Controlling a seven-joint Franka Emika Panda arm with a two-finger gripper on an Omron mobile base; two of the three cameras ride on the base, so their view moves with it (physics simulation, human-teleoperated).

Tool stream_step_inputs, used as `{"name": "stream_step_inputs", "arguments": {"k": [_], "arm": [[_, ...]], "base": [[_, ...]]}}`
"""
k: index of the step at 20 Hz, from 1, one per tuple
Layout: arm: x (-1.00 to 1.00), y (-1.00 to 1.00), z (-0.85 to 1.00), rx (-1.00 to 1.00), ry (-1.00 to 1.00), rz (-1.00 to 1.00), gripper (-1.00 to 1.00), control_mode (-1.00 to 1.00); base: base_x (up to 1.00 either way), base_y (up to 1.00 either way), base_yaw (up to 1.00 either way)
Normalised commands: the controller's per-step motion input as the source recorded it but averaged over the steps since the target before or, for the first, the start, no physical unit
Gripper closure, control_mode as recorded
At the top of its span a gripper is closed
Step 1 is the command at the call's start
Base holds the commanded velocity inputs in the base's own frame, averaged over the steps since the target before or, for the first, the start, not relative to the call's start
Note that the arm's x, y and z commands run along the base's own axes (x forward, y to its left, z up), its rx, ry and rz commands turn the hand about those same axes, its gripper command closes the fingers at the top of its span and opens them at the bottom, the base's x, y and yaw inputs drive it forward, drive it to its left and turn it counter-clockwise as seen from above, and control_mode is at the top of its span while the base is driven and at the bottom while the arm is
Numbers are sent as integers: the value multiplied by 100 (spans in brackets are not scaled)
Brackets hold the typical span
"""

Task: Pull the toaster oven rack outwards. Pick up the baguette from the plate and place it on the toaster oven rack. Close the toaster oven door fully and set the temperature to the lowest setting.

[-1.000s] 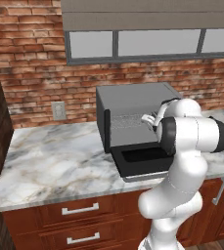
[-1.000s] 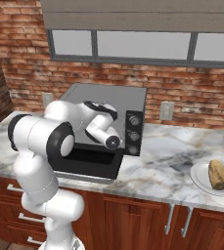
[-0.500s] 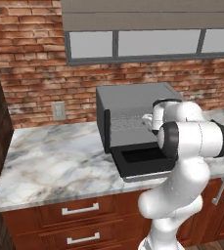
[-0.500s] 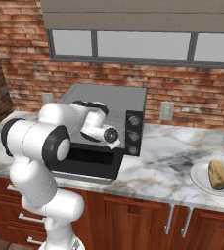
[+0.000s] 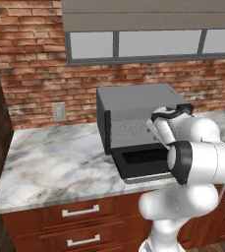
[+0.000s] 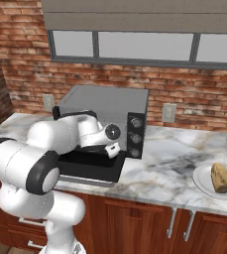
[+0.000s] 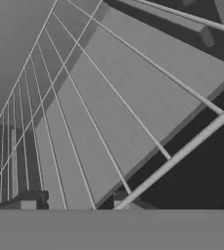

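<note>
One baguette (image 6: 222, 177) on plate (image 6: 200, 181) | toaster oven (image 6: 110, 104) cavity: rack (image 7: 89, 122)

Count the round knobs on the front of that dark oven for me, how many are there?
3. The round knobs sit in one column on the right side of the boxy dark grey toaster oven: top, middle, bottom. None seem hidden.

There was one toaster oven (image 6: 110, 106), three knobs (image 6: 136, 136), one baguette (image 6: 222, 178), one plate (image 6: 202, 180), one rack (image 7: 103, 122).
</note>
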Motion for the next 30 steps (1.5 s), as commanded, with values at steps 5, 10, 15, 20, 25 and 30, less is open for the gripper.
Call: {"name": "stream_step_inputs", "arguments": {"k": [5,10,15,20,25,30], "arm": [[-100,-4,-100,0,19,10,100,-100],[-100,0,-100,0,38,16,100,-100],[-100,0,-100,0,40,20,100,-100],[-100,-3,-54,-2,21,22,100,-100],[-70,-17,85,0,-24,21,100,-100],[-12,-18,91,-1,-21,15,100,-100]], "base": [[0,0,0],[0,0,0],[0,0,0],[0,0,0],[0,0,0],[0,0,0]]}}
